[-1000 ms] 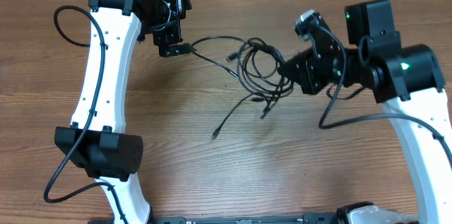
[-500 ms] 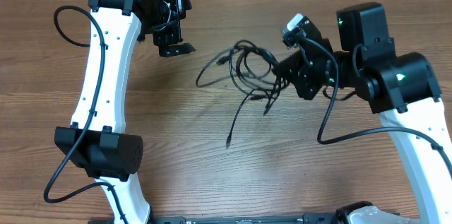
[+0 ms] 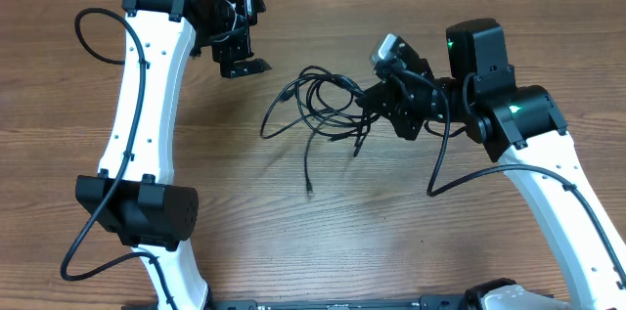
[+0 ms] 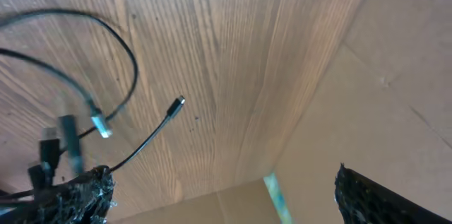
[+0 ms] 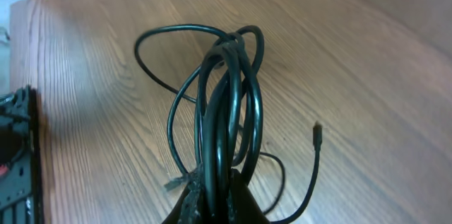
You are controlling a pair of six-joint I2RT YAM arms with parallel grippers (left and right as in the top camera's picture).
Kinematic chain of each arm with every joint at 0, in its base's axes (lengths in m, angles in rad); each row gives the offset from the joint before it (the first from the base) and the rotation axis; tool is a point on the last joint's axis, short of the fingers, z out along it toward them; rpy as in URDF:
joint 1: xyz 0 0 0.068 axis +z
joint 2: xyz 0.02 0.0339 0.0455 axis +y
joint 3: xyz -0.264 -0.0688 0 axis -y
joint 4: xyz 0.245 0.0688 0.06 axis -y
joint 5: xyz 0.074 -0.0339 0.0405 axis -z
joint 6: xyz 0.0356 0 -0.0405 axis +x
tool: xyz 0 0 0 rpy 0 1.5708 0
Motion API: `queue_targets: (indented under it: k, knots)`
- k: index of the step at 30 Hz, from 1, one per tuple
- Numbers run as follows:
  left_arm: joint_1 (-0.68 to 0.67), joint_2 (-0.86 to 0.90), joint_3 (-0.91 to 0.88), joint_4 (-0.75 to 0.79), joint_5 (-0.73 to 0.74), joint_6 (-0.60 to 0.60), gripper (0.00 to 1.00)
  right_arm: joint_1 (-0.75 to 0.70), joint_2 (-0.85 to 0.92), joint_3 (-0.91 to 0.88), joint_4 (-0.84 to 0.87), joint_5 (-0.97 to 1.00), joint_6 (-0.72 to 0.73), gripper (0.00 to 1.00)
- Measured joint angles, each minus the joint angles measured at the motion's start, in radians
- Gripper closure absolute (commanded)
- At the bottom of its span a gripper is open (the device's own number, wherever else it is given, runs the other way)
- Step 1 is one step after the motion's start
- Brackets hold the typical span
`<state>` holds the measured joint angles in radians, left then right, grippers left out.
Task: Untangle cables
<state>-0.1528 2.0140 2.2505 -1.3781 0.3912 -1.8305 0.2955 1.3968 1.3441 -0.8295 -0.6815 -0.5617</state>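
A tangle of thin black cables (image 3: 318, 105) hangs above the wooden table, with loose ends trailing down and to the left. My right gripper (image 3: 367, 105) is shut on the right side of the bundle; in the right wrist view its fingertips (image 5: 244, 199) pinch several loops of the cables (image 5: 226, 104). My left gripper (image 3: 245, 66) is open and empty, apart from the tangle at its lower right. In the left wrist view its fingers (image 4: 367, 196) stand wide, with cable ends (image 4: 99, 121) at the left.
The wooden table (image 3: 391, 232) spreads beneath the tangle. A brown cardboard wall (image 4: 395, 75) borders the table's far edge. The white arm links (image 3: 147, 105) stand at the left and the right.
My right gripper has dragged the bundle to the left. The cable that reached my left gripper a second ago has moved away from it, and the loose ends have swung leftward.
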Motion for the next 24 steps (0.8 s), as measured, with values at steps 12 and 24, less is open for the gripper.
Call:
queue_targets:
  k: [12,24]
  knots:
    - [0.0,0.0,0.0,-0.003,0.09,0.019,0.0,0.0,0.0,0.0,0.058,0.0,-0.014,0.96]
    - [0.004,0.0,0.0,-0.183,0.135,0.642,0.0,0.005,-0.001,0.0,0.084,0.042,0.009,0.96]
